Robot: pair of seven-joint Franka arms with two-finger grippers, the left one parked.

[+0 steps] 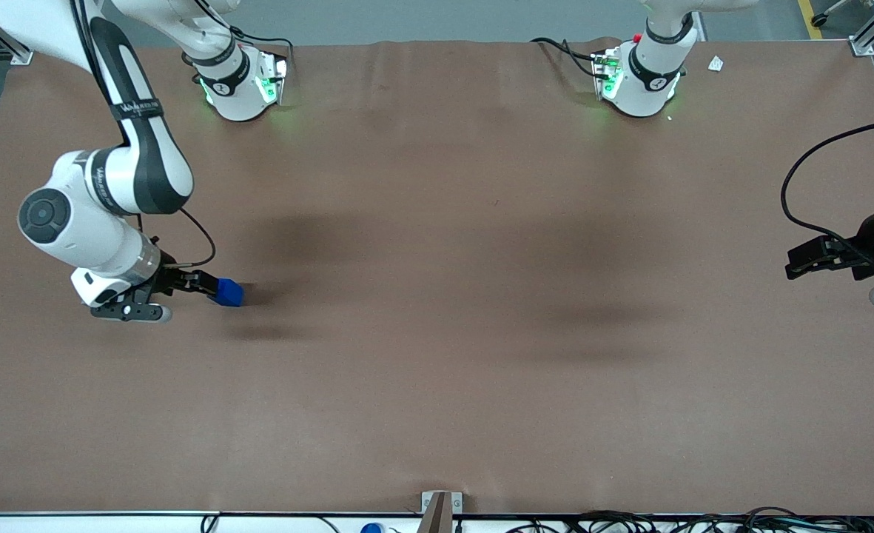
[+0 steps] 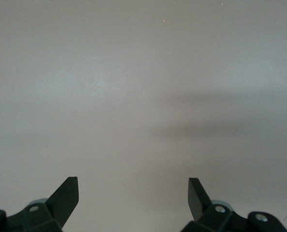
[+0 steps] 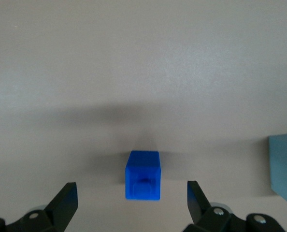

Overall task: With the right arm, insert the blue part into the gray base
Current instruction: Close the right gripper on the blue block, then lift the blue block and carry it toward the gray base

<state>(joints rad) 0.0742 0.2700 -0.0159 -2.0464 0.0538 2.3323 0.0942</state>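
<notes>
The black two-finger claw [image 3: 129, 195] is standing open high above the small bright-blue plastic block [image 3: 143, 175], whose long axis is pointing up toward the claw from the brown bench [image 1: 481, 333].

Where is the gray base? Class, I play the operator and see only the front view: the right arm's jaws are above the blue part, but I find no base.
Observer: The right wrist view shows part of the gray base on the table, beside the blue part and apart from it.
Operator: Are the jaws shut on the part?
Observer: No. The right arm's jaws stand open, well above the blue part, with bare table on both sides of it.
Operator: How does the part lie?
Observer: On the table, its stepped end facing the wrist camera.
</notes>
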